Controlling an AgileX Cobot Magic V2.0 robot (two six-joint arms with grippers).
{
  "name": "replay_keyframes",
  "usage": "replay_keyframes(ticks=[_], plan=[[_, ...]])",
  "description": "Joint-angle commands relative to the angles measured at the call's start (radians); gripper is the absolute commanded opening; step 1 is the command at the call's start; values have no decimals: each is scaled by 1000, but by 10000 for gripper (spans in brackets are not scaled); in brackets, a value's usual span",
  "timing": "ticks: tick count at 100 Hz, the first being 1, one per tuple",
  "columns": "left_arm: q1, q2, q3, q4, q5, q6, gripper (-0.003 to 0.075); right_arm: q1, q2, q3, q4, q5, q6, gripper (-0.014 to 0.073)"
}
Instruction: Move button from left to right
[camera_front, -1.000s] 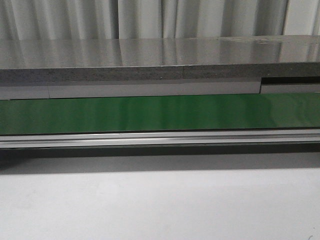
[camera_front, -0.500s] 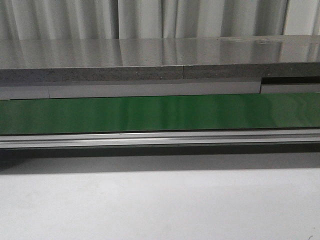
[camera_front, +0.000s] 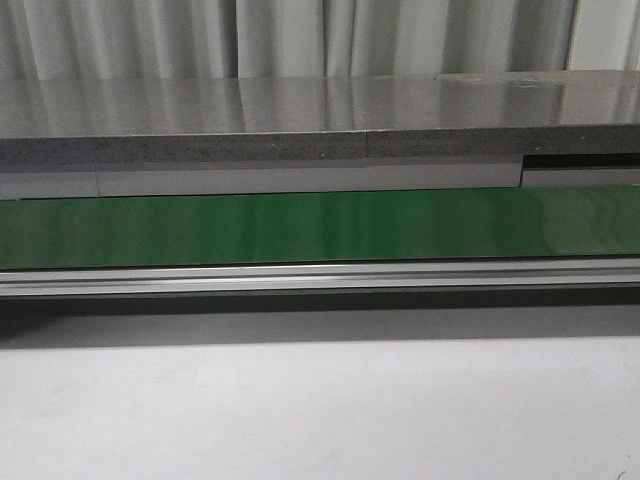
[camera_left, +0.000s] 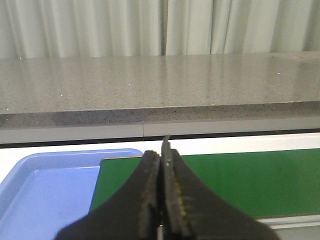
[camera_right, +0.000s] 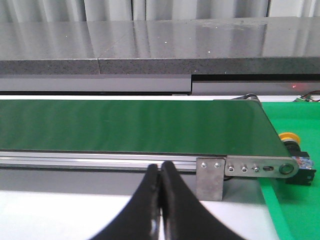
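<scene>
Neither arm shows in the front view; only the green belt (camera_front: 320, 228) runs straight across from 9 to 3 o'clock, with a silver rail (camera_front: 320, 277) along its near edge, a grey stone counter (camera_front: 300, 120) behind it and pale curtains (camera_front: 300, 38) beyond. The white table (camera_front: 320, 410) lies nearest.

In the left wrist view, the left gripper (camera_left: 162, 159) has its two dark fingers pressed flat together, with only a hairline seam between them and nothing caught in it. They touch nothing. Past the tips lies the end of the belt (camera_left: 225, 180), and at about 8 o'clock from the tips sits a blue tray (camera_left: 45, 190), just beside the belt's end.

In the right wrist view, the right gripper (camera_right: 160, 172) is likewise closed tight, fingers meeting along their length, holding nothing and resting on nothing. Ahead of it the belt (camera_right: 130, 125) ends at a metal bracket (camera_right: 210, 178) with a row of screws.

The button (camera_right: 296, 155) sits just off that end of the belt, at roughly 3 o'clock from the right fingertips and well apart from them. Its yellow cap peeks out behind the belt's end roller, its black body lying on a green mat (camera_right: 295, 210). Neither gripper is near it.
</scene>
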Motion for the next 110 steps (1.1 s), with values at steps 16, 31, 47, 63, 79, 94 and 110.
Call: replay_keyframes(ticks=[16,31,47,63,79,94,110], plan=[[-8,7,-29,-12,-81,1,-20,-6,-18,-17,-8,-89,2,-67],[-8,7,-29,-12,-81,1,-20,-6,-18,-17,-8,-89,2,-67],[-8,7,2,59,-124,-4,-20,-6,-18,-17,-8,-89,2,-67],[-8,7,60,286,-185,-280,-20,-6,-18,-17,-8,-89,2,-67],[-19,0,127,397,-237,-396,-20,-6,-18,-17,-8,-89,2,-67],[-37,-73,190,415,-255,-396,-20,-6,-18,-17,-8,-89,2,-67],[-39,-159,256,413,-255,-396,-20,-6,-18,-17,-8,-89,2,-67]])
